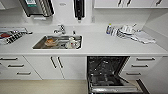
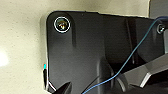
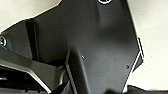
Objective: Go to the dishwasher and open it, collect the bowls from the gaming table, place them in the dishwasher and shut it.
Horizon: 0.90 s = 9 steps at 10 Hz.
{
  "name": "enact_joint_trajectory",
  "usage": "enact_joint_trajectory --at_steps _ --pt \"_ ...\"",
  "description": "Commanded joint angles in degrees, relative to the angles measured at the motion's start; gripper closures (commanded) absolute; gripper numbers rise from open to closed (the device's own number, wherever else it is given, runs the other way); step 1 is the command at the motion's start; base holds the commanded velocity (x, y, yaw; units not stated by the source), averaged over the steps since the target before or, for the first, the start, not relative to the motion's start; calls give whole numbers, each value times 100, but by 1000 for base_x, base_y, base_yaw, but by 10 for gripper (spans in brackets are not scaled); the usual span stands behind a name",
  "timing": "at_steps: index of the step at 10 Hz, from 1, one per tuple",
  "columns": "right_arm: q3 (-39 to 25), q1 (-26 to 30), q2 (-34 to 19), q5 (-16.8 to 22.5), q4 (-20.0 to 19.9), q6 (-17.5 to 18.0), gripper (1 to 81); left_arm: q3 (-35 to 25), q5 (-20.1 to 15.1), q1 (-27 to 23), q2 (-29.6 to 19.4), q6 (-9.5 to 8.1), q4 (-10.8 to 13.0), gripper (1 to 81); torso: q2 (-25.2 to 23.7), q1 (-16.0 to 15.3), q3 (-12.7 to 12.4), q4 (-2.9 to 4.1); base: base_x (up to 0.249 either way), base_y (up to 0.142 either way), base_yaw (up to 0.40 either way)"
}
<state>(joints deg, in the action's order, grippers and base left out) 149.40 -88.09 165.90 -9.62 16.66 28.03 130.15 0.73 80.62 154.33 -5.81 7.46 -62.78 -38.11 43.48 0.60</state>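
1 dishwasher point(image 1: 107, 72) open, 1 sink point(image 1: 58, 42) with dishes

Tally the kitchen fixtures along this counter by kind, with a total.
Sink: 1
Tap: 1
Dishwasher, door open: 1
Total: 3

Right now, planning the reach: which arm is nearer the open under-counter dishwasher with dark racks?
Probably right: the dishwasher sits right of the head view's middle, on that arm's side, away from the left. Both wrist cameras face pale floor, so exact gaps are unclear.
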Motion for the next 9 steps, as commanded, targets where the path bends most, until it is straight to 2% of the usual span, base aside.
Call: enact_joint_trajectory --at_steps 1,4,5,7,9 --pt "18 93 -160 171 -436 -254 10 90 -425 -76 -78 19 -17 10 560 361 0 0 0 0 0" --pt "-17 67 -116 241 -418 -280 10 108 -425 -76 -95 19 -17 10 1187 765 0 0 0 0 0" --pt "-17 50 -116 241 -410 -280 10 108 -425 -76 -87 19 1 10 1419 916 -410 0 0 0 0" --pt "10 50 -107 241 -410 -280 10 108 -416 -76 -78 19 27 10 1749 1115 -648 0 0 0 0" --pt "18 50 -107 241 -410 -280 10 108 -416 -76 -69 19 27 10 2111 1348 -999 0 0 0 0"
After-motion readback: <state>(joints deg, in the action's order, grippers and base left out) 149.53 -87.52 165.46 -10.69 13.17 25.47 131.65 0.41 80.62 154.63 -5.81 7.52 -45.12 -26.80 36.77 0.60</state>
